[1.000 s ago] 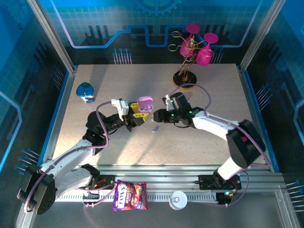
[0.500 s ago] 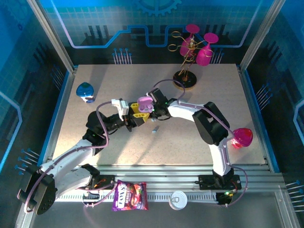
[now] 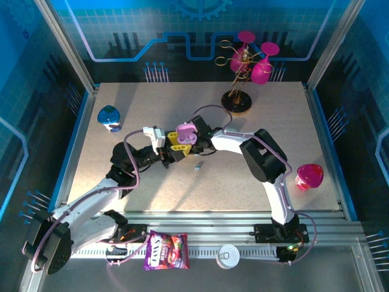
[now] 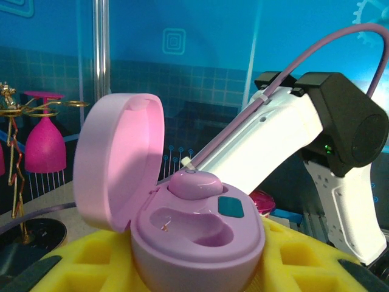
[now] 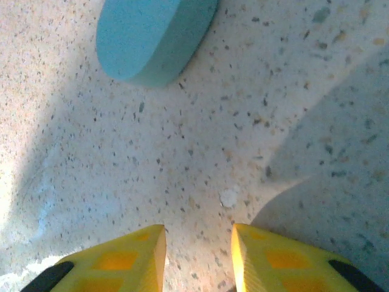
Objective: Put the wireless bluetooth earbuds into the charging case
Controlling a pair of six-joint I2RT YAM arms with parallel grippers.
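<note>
My left gripper [image 3: 178, 148] is shut on an open pink charging case [image 3: 185, 134] and holds it off the table. In the left wrist view the case [image 4: 200, 240] sits between the yellow fingers [image 4: 67, 267] with its lid up. One pink earbud [image 4: 196, 183] is seated in the far slot and the near slot is empty. My right gripper [image 3: 202, 143] is below the case, close to the table. It stands open over bare table [image 5: 197, 255] with nothing between its fingers. A small light-blue earbud [image 3: 199, 165] lies on the table below the case.
A blue case [image 3: 109, 117] stands at the far left. A wire rack with pink glasses [image 3: 243, 61] is at the back, and a pink-lidded jar stands at the right. A light-blue oval object [image 5: 152, 36] lies ahead of the right fingers. A snack bag [image 3: 166, 250] and a white lid [image 3: 230, 255] lie near the bases.
My right gripper has moved left and down, below the pink case, and its arm has folded, uncovering the pink-lidded jar at the right. The left arm and the case have stayed put.
</note>
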